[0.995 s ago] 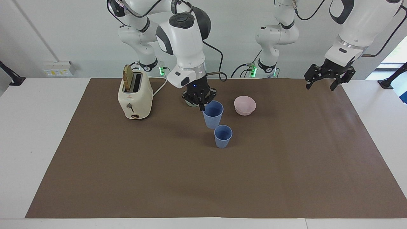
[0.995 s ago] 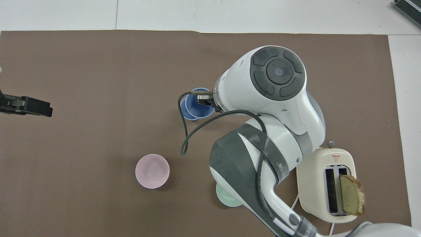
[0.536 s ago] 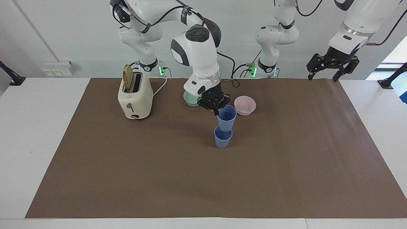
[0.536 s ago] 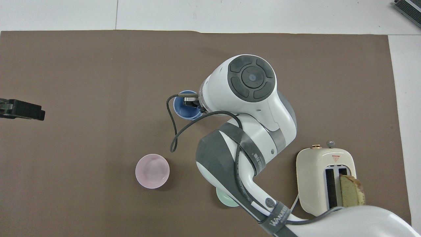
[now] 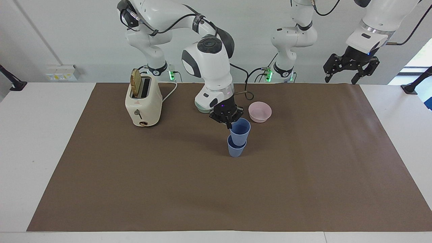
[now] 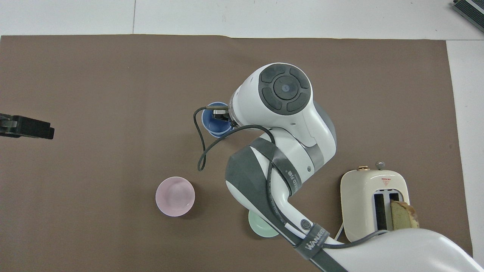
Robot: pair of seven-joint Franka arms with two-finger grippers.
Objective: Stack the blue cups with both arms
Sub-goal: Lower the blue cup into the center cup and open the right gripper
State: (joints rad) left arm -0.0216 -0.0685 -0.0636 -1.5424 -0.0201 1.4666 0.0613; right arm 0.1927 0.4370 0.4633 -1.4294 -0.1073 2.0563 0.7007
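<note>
Upper blue cup (image 5: 240,131) pinched by right tool (image 5: 229,124), partly inside lower cup (image 5: 235,150); left tool (image 5: 347,69) wide, waiting.

Right gripper (image 5: 230,124) clamping upper cup (image 5: 240,131)

Right arm comes in from its base, elbow high, forearm angled down over mid-table, wrist pointing nearly straight down. Right gripper (image 5: 231,125) is low, fingertips pinched together on the rim of what it carries; links splay out to the sides. Left arm is parked, raised over its own end of the table, wrist tilted down. Left gripper (image 5: 340,80) hangs in the air, jaws spread wide, holding nothing.
</note>
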